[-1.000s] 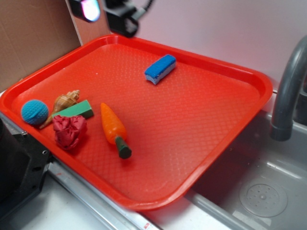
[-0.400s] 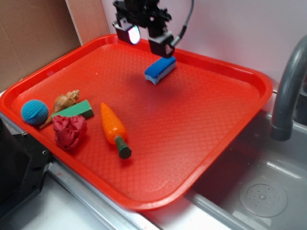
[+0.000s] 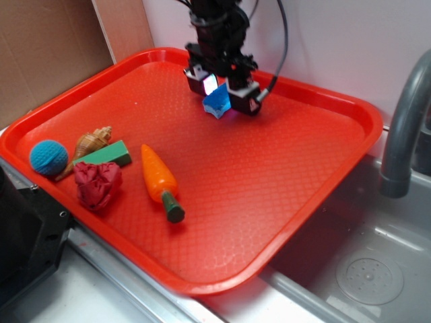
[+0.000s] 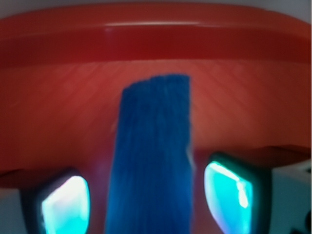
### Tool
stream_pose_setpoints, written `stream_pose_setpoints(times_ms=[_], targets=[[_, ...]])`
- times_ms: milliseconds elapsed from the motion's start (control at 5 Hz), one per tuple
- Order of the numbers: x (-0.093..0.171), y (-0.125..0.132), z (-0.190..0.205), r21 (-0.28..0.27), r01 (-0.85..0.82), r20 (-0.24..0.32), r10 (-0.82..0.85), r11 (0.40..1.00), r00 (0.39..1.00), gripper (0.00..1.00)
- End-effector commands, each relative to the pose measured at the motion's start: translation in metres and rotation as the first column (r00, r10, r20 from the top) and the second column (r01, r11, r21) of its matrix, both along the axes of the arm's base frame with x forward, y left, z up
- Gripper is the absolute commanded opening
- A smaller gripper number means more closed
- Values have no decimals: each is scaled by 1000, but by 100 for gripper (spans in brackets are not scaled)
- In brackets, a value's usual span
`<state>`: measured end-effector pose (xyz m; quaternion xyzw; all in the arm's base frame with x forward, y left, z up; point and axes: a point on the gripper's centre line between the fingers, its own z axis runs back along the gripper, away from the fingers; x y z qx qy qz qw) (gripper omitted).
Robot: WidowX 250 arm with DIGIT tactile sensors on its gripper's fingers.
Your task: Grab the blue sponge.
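Claw (image 3: 223, 93) spread wide, straddling the blue sponge (image 3: 216, 103) on the red tray (image 3: 323, 175), pads not touching. Approach done; closing and lifting remain, I judge.

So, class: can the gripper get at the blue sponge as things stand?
Probably yes. The gripper is open with a finger on either side of the blue sponge, and nothing lies between them on the red tray.

You have the blue sponge (image 3: 216, 102) lying flat on the red tray's floor at about 12 o'clock, near the far rim. It's a small rectangular block, darker blue on top with a lighter blue layer below. In your wrist view its long body (image 4: 153, 156) runs straight away from you.
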<state>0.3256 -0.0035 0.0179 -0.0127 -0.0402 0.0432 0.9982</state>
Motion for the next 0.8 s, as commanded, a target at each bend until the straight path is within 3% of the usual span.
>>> stream_pose_setpoints(times_ms=[0, 200, 600], targets=[[4, 8, 8, 38, -31, -13, 31, 999, 999, 0], [-19, 7, 39, 59, -37, -54, 40, 998, 998, 0], [-94, 18, 123, 4, -128, -47, 128, 992, 991, 0]])
